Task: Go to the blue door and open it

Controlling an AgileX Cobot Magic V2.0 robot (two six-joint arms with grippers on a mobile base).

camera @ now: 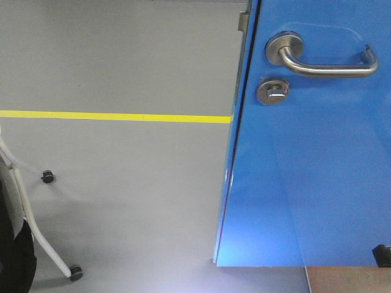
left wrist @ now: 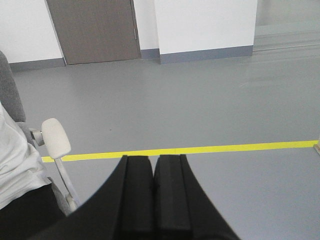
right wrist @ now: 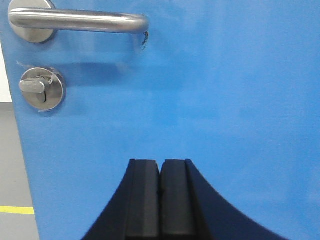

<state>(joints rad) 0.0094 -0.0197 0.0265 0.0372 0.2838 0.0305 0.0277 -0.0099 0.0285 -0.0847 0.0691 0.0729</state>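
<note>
The glossy blue door [camera: 317, 177] fills the right half of the front view, its left edge free with grey floor beyond. Its silver lever handle [camera: 324, 61] sits near the top, a round thumb-turn lock [camera: 272, 91] just under it. In the right wrist view the blue door [right wrist: 215, 100] fills the frame, with the lever handle [right wrist: 75, 21] and thumb-turn lock [right wrist: 41, 89] at upper left. My right gripper [right wrist: 160, 162] is shut and empty, pointing at bare door panel below and right of the handle. My left gripper [left wrist: 153, 158] is shut and empty, pointing over open floor.
A yellow tape line [camera: 116, 116] crosses the grey floor. A white wheeled chair frame [camera: 43, 238] stands at the left; its armrest [left wrist: 56, 139] and a seated person show in the left wrist view. A brown door [left wrist: 95, 30] and white wall lie far ahead.
</note>
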